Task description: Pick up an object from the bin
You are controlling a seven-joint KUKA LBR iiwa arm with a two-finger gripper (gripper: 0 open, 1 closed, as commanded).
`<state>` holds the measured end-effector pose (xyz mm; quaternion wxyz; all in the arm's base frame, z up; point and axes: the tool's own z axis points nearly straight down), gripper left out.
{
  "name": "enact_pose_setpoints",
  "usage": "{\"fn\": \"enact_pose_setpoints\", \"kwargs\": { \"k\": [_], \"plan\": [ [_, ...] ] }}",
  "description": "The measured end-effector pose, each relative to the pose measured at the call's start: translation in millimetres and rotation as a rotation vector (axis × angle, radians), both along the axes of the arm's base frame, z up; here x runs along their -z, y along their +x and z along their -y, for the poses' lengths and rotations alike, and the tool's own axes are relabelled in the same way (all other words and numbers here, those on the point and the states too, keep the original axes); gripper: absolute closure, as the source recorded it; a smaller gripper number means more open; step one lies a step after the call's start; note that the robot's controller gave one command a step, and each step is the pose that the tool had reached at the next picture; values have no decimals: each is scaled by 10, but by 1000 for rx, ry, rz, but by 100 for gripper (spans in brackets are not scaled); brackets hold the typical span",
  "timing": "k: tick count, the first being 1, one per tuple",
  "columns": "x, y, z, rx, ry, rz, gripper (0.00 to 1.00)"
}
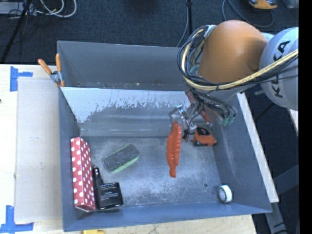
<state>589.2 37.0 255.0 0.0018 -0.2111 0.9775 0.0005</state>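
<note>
- Gripper (184,118) hangs low near the back wall of the bin (122,82), right of the middle, under the arm's (282,57) orange cover and its cable loops.
- Whether it is clenched or released I cannot tell; the wrist and cables hide its working end.
- Nearest thing: a long, lumpy orange toy (173,150), stretched from just below the gripper toward the front of the bin. Its upper end sits at or right beside the gripper; contact cannot be made out.
- A gadget (204,138), orange and black, lies just right of the toy's upper end, also close to the gripper.
- Well apart, on the left: a grey-and-green sponge (120,158), a red box (82,173) with white dots along the left wall, and a black bottle (106,193) touching the box.
- A white tape roll (224,193) sits alone in the front right corner.
- Progress, as I judge it: the arm is down at a thing, likely the toy, but no secure hold shows. Lifting it clear of the bin is not yet done.
- Writing: "KUKA" letters on the arm's white casing, partly cut off. The bottle's label has pale print too small to read.
</note>
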Motion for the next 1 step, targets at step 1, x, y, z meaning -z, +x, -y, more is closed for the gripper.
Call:
{"fn": "enact_pose_setpoints", "kwargs": {
  "k": [1],
  "plan": [
    [0,0,0,1,0,0,100]
  ]
}}
